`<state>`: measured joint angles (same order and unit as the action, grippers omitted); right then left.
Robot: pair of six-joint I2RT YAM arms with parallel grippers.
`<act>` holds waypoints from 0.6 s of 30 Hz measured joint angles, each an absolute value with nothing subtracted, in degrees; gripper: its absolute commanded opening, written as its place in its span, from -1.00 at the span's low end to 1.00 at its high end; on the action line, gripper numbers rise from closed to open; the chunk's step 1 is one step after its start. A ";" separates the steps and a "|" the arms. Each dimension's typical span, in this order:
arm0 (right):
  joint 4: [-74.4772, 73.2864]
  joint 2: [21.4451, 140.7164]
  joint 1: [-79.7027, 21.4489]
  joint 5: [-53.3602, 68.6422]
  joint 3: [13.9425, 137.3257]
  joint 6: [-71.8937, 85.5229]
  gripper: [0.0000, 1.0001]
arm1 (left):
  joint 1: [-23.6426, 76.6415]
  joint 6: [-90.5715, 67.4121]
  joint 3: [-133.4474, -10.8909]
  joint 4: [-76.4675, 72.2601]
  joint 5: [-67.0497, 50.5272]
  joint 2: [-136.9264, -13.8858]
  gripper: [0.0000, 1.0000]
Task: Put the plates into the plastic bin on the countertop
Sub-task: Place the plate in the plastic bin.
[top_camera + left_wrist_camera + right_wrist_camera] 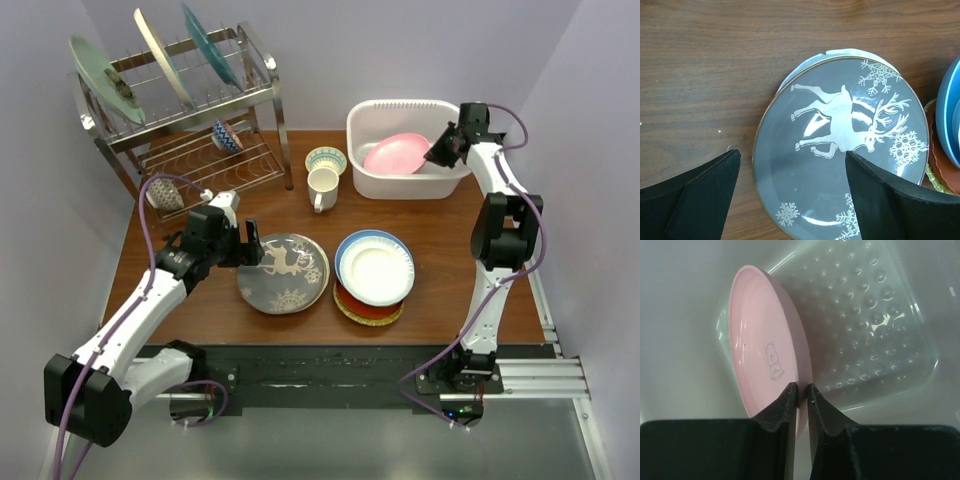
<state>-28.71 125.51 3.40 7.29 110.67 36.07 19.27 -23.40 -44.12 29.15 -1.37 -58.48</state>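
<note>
We see right end effector [802, 387] pinching pink plate [765, 355] rim inside bin [875, 340], far-right corner of surface [440, 225]; left end effector [792, 154] wide open above deer plate [840, 125].

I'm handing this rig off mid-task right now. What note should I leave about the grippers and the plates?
Left gripper: open, holding nothing, poised over the left edge of the deer plate.
Right gripper: shut on the rim of the pink plate, which is tilted inside the plastic bin.
Done: only the pink plate is in the bin, and it is not yet released.
Left: let go of it, then move the deer plate, the white plate under it, and the blue-rimmed plate with those stacked beneath it, all on the countertop.
</note>
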 measured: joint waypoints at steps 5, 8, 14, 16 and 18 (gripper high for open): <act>-28.67 125.54 3.40 8.29 111.31 36.03 -0.35 | 19.27 -23.40 -44.12 29.12 -1.39 -58.48 0.81; -28.40 125.54 3.40 8.80 111.63 35.97 -0.27 | 19.27 -23.40 -44.12 29.06 -1.39 -58.48 0.81; -28.32 125.54 3.40 8.88 111.63 35.94 0.00 | 19.27 -23.40 -44.12 28.73 -1.48 -58.48 0.81; -28.40 125.54 3.40 8.67 111.63 35.99 0.06 | 19.27 -23.40 -44.12 28.71 -1.58 -58.48 0.81; -28.42 125.51 3.40 8.60 111.63 35.94 0.16 | 19.27 -23.38 -44.12 28.69 -1.78 -58.48 0.81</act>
